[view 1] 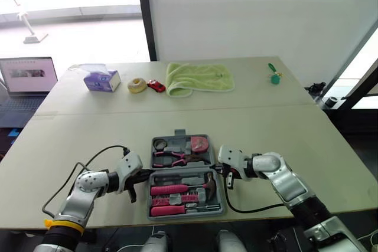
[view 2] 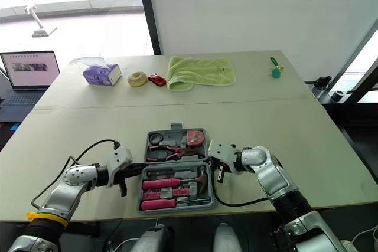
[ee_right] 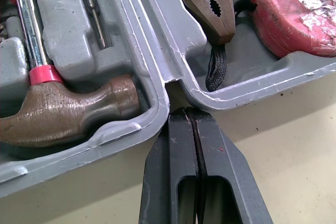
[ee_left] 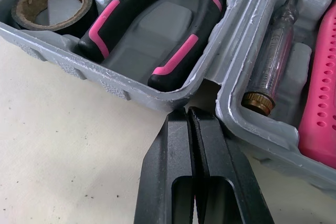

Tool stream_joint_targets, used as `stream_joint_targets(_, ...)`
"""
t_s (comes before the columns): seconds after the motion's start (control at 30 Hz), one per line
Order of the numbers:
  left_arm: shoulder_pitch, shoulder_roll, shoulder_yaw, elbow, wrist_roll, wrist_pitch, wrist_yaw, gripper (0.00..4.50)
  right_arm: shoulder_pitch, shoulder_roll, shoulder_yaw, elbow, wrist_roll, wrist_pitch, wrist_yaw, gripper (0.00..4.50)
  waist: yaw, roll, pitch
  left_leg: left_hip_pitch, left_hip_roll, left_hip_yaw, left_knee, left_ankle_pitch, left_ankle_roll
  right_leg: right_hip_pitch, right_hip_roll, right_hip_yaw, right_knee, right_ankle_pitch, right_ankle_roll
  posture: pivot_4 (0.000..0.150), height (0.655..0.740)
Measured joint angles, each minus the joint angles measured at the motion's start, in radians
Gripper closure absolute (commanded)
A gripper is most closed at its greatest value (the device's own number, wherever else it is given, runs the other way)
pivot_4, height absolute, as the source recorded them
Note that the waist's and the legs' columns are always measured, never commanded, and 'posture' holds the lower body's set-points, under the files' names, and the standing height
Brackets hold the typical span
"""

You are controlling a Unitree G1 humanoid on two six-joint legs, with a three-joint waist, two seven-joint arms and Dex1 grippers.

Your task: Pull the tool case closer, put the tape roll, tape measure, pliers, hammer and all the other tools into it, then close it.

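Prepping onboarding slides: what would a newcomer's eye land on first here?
The open grey tool case sits at the near edge of the table, packed with pink-and-black tools: hammer in the near half, pliers and tape measure in the far half. The left pincer and the right pincer, both shut, point their tips at the hinge notch on either side of it.

- An office-like room, laid out as a test space rather than a home or a shop.
- A plain pale worktop [view 1: 283, 116] of two slabs butted together stands before a white partition wall [view 1: 254, 10] and tall windows [view 1: 71, 4].
- An open laptop [view 1: 26, 78] stands beside the worktop.
- Tissue box [view 1: 101, 79], green towel [view 1: 199, 78] and tool case [view 1: 179, 133] lie there as mixed props.
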Motion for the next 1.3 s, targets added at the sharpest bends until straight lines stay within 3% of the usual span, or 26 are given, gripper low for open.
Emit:
stream_joint_targets(1.03,0.032,0.047,0.016,0.034,-0.031,-0.056,0.026,4.40,0.076,-0.045,-0.018,-0.153,-0.005,0.173,-0.075,4.50,0.002,0.000,-0.012,0.002,0.001,-0.002,-0.009,0.000,0.000,0.002,0.000,0.000,-0.010,0.000,0.000,0.150,0.7400)
stream_joint_targets(1.2,0.079,0.108,0.106,0.052,-0.081,-0.053,0.032,4.40,0.082,-0.142,-0.082,-0.136,-0.001,0.167,-0.090,4.50,0.004,0.001,-0.011,0.000,0.001,-0.002,-0.009,0.000,0.000,0.000,-0.001,0.000,-0.011,-0.001,-0.001,0.150,0.7400)
stream_joint_targets(1.3,0.147,0.111,0.210,-0.055,-0.257,0.045,-0.028,4.40,0.113,-0.187,-0.190,-0.137,0.069,0.223,-0.072,4.50,0.005,-0.001,-0.008,-0.003,0.002,-0.003,-0.009,0.000,0.000,-0.001,-0.002,0.000,-0.012,-0.001,-0.001,0.150,0.7400)
